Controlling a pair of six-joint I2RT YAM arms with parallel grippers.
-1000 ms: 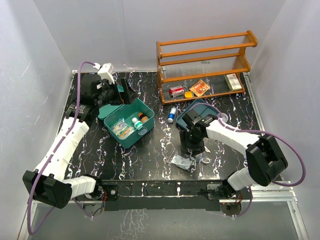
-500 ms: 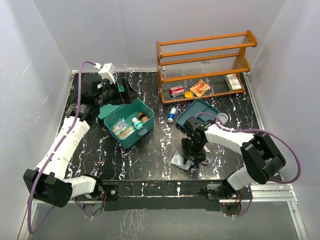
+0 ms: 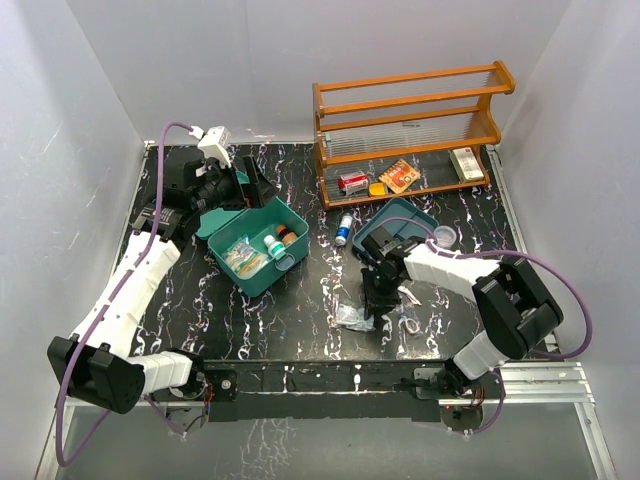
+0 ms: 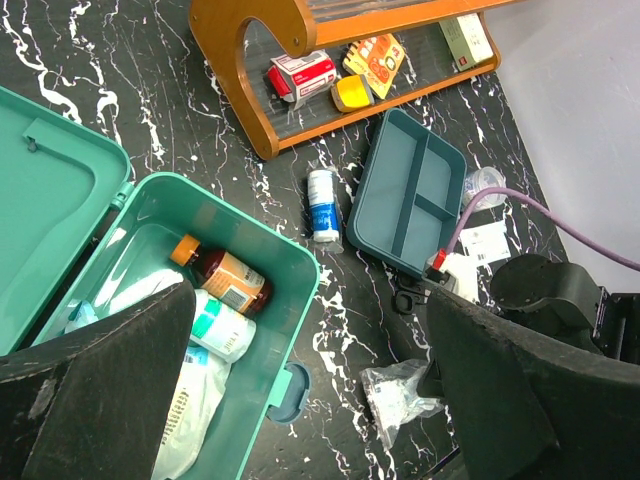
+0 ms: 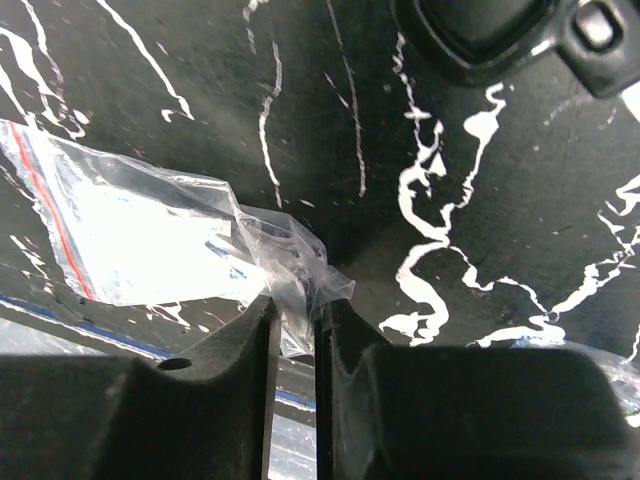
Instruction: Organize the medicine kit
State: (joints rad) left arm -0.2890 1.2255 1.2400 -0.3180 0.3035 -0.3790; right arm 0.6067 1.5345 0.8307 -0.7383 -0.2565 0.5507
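Compared with a second ago, the right gripper (image 3: pixel 370 303) is sitting lower in the top view. Its wrist is bending down over the plastic bag (image 3: pixel 352 318) at lower centre. Its jaws, wider apart before, are now pinching the bag's crumpled edge, which the wrist view shows squeezed between the fingers (image 5: pixel 200 400). The left gripper (image 3: pixel 243 187) is staying put, jaws spread wide, hovering above the open medicine kit (image 3: pixel 262 282), which is sitting centre left on the table (image 3: pixel 300 300).
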